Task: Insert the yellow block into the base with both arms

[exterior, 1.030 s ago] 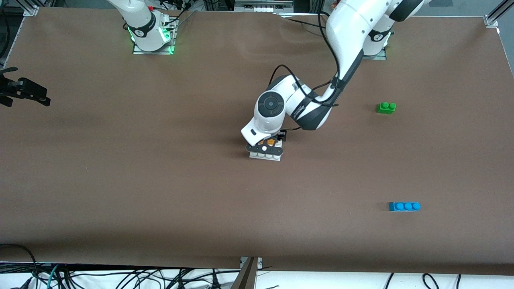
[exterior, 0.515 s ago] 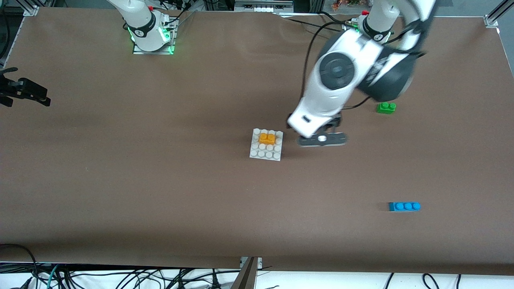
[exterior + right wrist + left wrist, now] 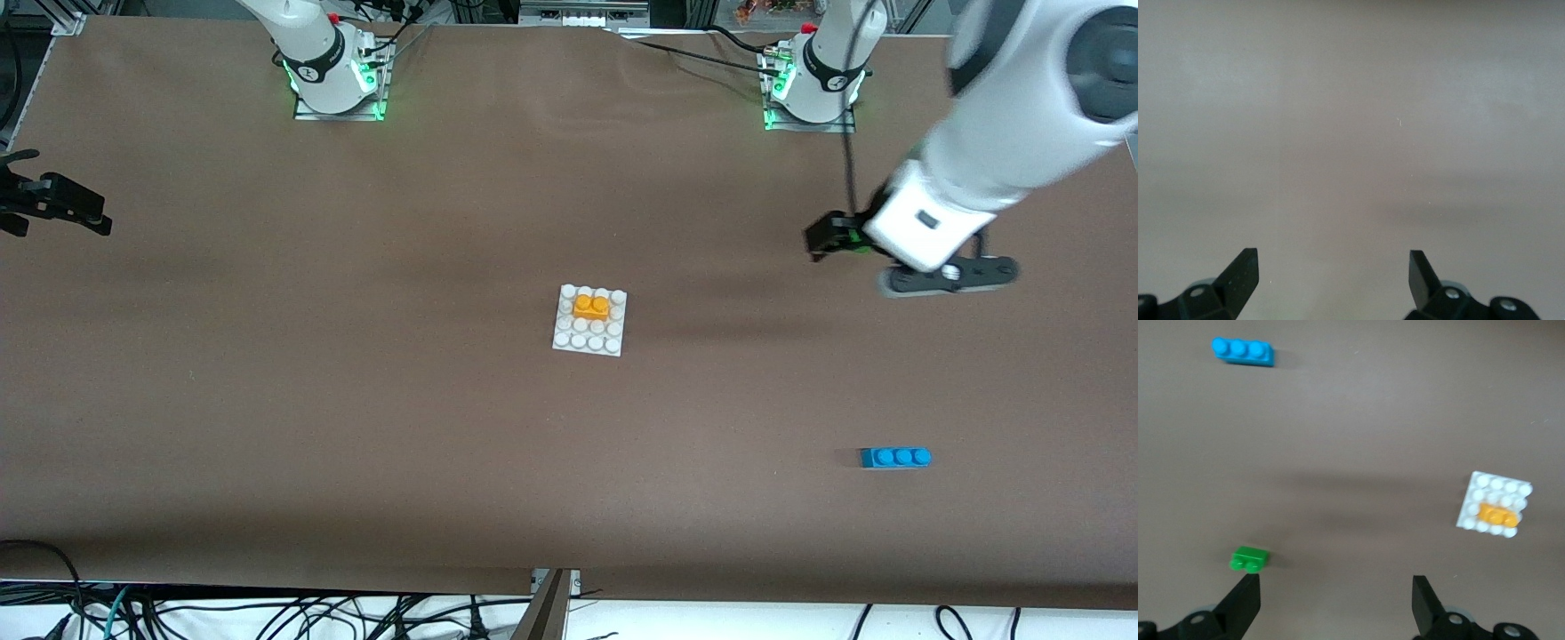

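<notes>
We find the yellow block seated on the base. Left gripper, up at the base's three o'clock, and right gripper: jaws apart, empty.

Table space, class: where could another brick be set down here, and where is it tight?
Bare table lies between the base, which carries the yellow block, and the right arm's end, where the right gripper waits open. It is tight toward the left arm's end: the open left gripper hangs over the green brick, with the blue brick nearer the front camera.
</notes>
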`<state>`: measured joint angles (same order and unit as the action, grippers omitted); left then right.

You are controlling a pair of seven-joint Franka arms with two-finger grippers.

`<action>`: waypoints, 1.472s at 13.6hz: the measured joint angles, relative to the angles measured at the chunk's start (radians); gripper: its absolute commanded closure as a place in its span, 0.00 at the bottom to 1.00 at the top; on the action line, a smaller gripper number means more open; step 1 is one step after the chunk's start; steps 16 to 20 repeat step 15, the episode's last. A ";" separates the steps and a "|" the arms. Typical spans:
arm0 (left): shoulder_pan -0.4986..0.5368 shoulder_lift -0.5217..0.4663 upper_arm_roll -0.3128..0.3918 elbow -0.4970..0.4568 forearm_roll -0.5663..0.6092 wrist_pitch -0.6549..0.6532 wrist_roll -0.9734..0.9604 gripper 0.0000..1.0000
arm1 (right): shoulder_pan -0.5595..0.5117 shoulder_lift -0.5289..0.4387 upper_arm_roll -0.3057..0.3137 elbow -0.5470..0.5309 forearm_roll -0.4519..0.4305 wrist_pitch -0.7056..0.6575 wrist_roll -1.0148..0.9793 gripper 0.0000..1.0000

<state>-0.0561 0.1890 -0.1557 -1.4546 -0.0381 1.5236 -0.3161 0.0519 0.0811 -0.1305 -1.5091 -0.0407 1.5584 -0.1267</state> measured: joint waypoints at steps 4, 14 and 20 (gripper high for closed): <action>-0.014 -0.192 0.129 -0.290 -0.005 0.143 0.162 0.00 | 0.000 0.000 0.000 0.000 0.000 0.000 0.000 0.00; -0.016 -0.216 0.146 -0.323 -0.003 0.167 0.198 0.00 | 0.000 0.000 0.000 0.000 0.000 0.000 0.000 0.00; 0.003 -0.207 0.126 -0.313 -0.003 0.162 0.199 0.00 | 0.000 0.000 0.000 0.000 0.000 0.000 0.000 0.00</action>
